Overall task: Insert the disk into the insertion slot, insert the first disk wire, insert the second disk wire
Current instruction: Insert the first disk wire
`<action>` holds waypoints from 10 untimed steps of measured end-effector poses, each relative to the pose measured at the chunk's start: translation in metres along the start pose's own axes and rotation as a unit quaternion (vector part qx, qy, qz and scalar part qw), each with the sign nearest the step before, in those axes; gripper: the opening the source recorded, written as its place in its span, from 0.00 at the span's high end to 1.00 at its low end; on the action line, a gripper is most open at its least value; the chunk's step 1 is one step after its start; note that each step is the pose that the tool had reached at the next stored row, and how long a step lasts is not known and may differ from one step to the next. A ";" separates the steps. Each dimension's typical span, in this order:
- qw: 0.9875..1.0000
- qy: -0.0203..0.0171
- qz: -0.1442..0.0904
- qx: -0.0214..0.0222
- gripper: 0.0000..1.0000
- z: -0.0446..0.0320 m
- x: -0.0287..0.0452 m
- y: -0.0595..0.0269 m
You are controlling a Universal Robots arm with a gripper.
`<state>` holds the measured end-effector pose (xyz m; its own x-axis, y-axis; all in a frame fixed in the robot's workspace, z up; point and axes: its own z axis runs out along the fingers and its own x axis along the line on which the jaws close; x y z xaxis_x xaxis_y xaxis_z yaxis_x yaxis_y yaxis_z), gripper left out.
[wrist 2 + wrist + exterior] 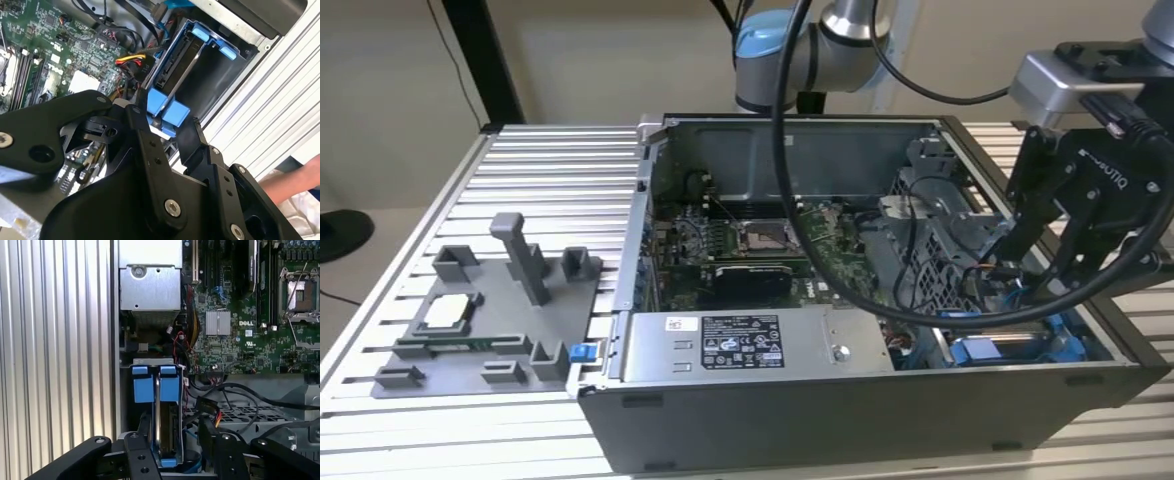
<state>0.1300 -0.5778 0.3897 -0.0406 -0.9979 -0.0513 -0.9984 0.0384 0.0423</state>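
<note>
Hand: our hand (175, 426) reaches down into the open case (854, 420) on the bench (520, 160). Its two fingers (142, 450) are spread either side of the disk and do not look clamped on it.
Disk: the disk (162, 432) stands on edge in the insertion slot (994, 352), at about 4 o'clock in the case in the exterior view.
Done: we judge the disk already seated in its slot.
Left: both wires, by our reading. The black plug on red, yellow and black wires (210, 414) hangs just beside the disk, and the blue-tipped cable (160, 10) lies near the slot. We see neither plugged in.
Counts: one disk, one slot, two candidate wires, several blue tabs (143, 385), one power-supply box (747, 345) at 6 o'clock, and one grey fixture tray (467, 330) at 9 o'clock on the bench.
</note>
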 end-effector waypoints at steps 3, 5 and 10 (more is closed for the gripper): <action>1.000 0.000 0.000 0.000 0.00 0.0000 -0.0008 -0.0024; 1.000 -0.001 0.000 0.000 0.00 0.0003 -0.0012 -0.0048; 1.000 -0.012 0.000 0.000 0.00 0.0017 -0.0015 -0.0118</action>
<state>0.1418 -0.5767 0.3876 -0.0416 -0.9962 -0.0761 -0.9983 0.0384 0.0432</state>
